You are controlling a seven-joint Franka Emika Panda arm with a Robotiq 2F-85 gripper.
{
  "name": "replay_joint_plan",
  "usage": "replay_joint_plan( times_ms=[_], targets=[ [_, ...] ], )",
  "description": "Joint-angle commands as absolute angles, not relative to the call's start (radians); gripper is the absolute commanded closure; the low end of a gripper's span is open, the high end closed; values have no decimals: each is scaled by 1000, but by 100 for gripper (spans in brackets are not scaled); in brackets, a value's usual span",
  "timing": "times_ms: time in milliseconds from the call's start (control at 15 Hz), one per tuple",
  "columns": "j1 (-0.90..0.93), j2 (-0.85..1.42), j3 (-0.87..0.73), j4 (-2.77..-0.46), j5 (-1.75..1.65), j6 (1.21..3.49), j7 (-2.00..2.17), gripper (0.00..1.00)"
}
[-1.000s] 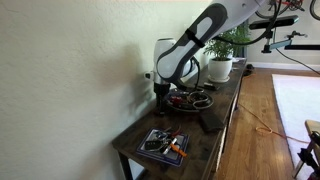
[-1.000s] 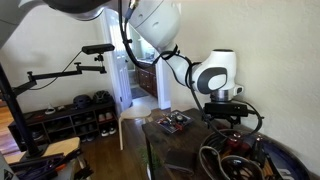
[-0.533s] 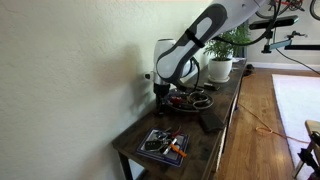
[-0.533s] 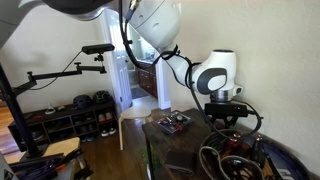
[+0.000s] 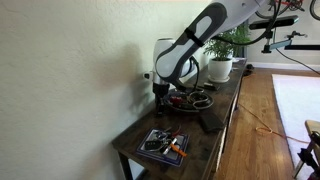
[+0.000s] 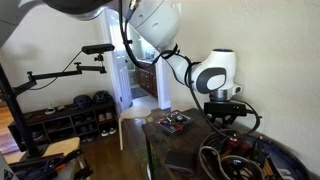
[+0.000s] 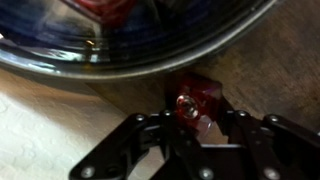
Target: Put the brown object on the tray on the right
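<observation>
Jaws of the gripper [image 7: 195,120] stood close on either side of the brown object [image 7: 197,98] in my wrist view, but I could not tell whether they were clamped on it or merely around it. That reddish-brown piece sat low over the wooden table [image 7: 280,60], just outside the rim of the dark round tray [image 7: 150,62], not in it. In an exterior view the arm [image 5: 190,45] reached down beside that dish. By my judgement nothing was delivered yet: the lift, the carry over the rim and the release were all left.
</observation>
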State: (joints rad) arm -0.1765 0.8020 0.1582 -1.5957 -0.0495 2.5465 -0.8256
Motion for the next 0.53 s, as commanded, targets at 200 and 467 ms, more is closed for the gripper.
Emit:
replay_joint_plan(
  times_ms=[200, 467],
  targets=[
    [-191, 637, 176, -1749, -27, 2552, -823, 84],
    [-185, 538, 154, -1823, -24, 2553, -792, 84]
  ],
)
